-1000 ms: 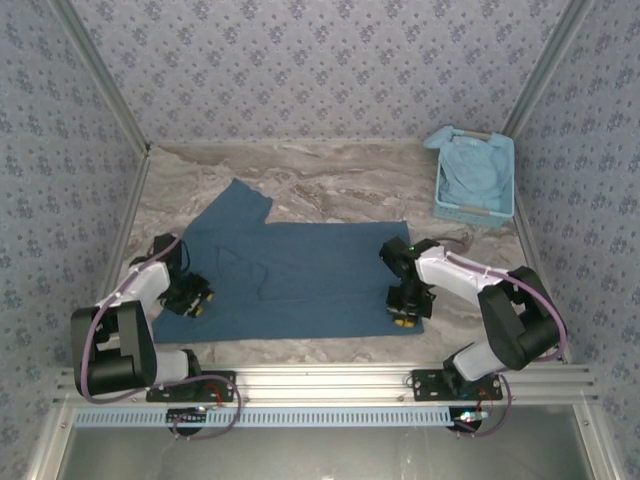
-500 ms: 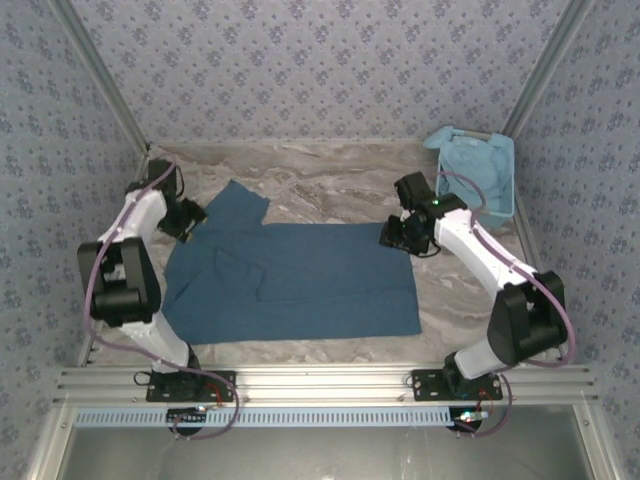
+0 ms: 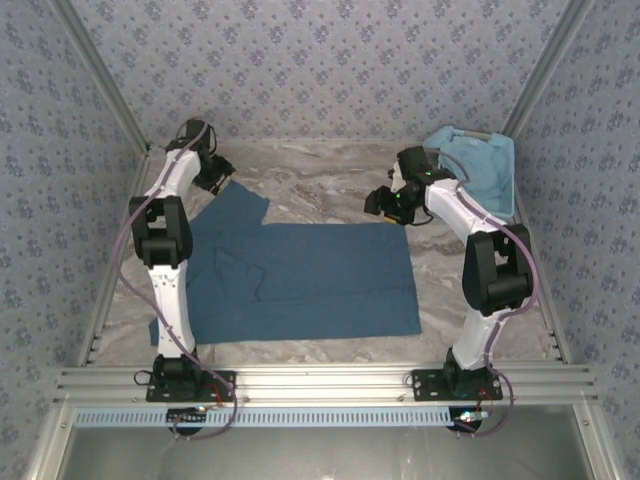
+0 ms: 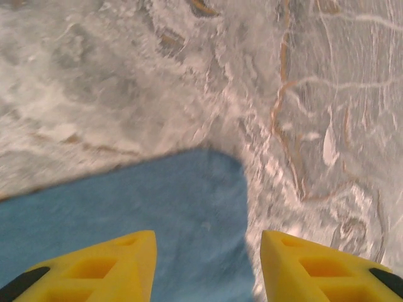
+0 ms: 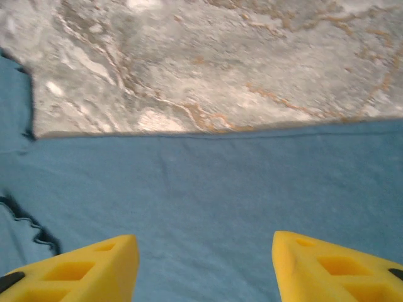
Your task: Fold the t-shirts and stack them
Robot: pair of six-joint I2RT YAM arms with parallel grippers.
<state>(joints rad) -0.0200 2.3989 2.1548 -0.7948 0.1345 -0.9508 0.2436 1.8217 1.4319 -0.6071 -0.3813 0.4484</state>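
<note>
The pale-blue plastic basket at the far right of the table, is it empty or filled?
Filled: the pale-blue plastic basket holds a crumpled sky-blue cloth t-shirt, which covers its inside.

I see my left gripper with yellow fingers spread apart, rounded corner of the dark blue t-shirt between and just ahead of them, veined marble table beyond

Top view looks down from behind; both close wrist views share the t-shirt.
</note>
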